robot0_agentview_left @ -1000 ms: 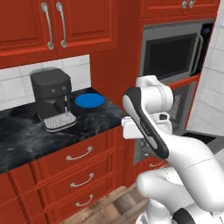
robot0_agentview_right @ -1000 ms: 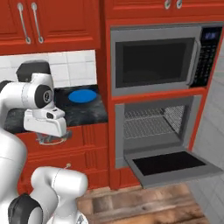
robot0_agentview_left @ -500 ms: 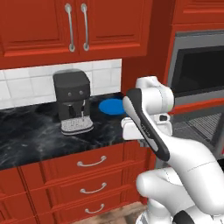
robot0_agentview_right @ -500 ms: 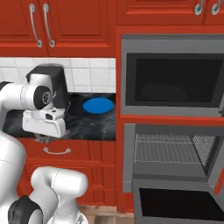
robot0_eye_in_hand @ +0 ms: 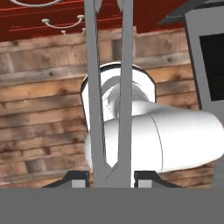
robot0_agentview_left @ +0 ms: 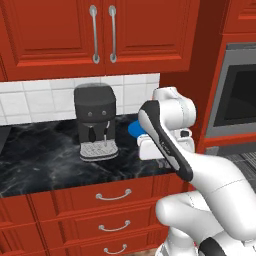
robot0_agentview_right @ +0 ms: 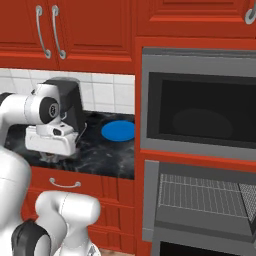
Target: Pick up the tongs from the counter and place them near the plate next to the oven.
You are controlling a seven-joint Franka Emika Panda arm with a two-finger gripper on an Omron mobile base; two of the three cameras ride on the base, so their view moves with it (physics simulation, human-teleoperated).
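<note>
In the hand view the tongs rise as two long grey arms, joined at the bottom, between the dark fingertips of my gripper, which is shut on them. They hang over the wooden floor and the robot's white base. From the right base view, my hand hovers at the front edge of the black counter, left of the blue plate. The arm hides most of the plate in the left base view. The oven stands to the right of the plate.
A black coffee machine stands on the counter against the tiled wall, just behind my hand. Below the microwave the oven shows its wire rack. Red drawers with silver handles run under the counter.
The whole picture has shifted and grown: the base has driven, and the counter, coffee machine and oven now look closer. The arm keeps its pose with the tongs held.
</note>
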